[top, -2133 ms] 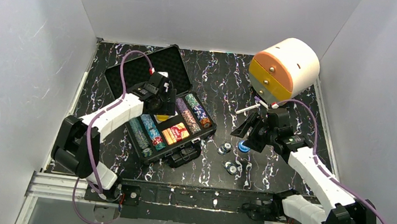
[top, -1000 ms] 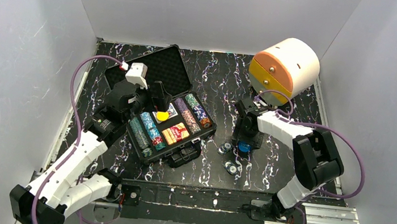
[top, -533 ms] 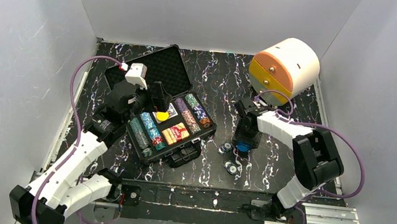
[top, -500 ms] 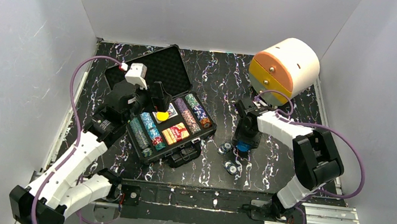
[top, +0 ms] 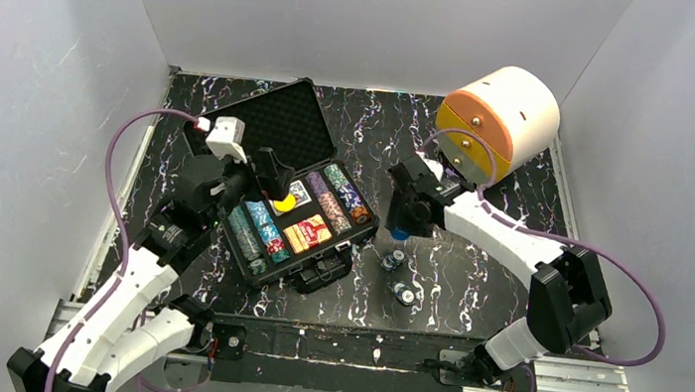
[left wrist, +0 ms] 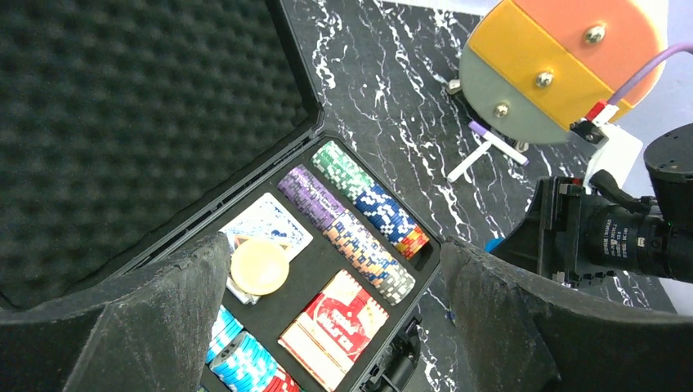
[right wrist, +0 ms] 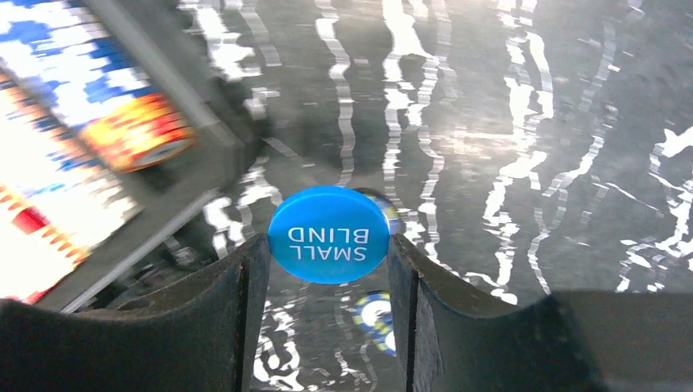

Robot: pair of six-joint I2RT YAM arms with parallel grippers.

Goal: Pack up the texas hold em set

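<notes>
The right gripper (right wrist: 327,249) pinches a blue button marked SMALL BLIND (right wrist: 328,224) between its half-closed fingers, above the tabletop (top: 372,124) just off the case's right edge. Loose chips (top: 398,259) lie on the tabletop beneath it. The left gripper (left wrist: 335,245) hangs wide apart and empty over the open black case (left wrist: 122,122), which sits toward the tabletop's left edge. The case's tray holds chip rows (left wrist: 359,208), a red card deck (left wrist: 333,327) and a yellow button (left wrist: 259,265). A round drawer box (top: 498,120) sits at the far right corner.
</notes>
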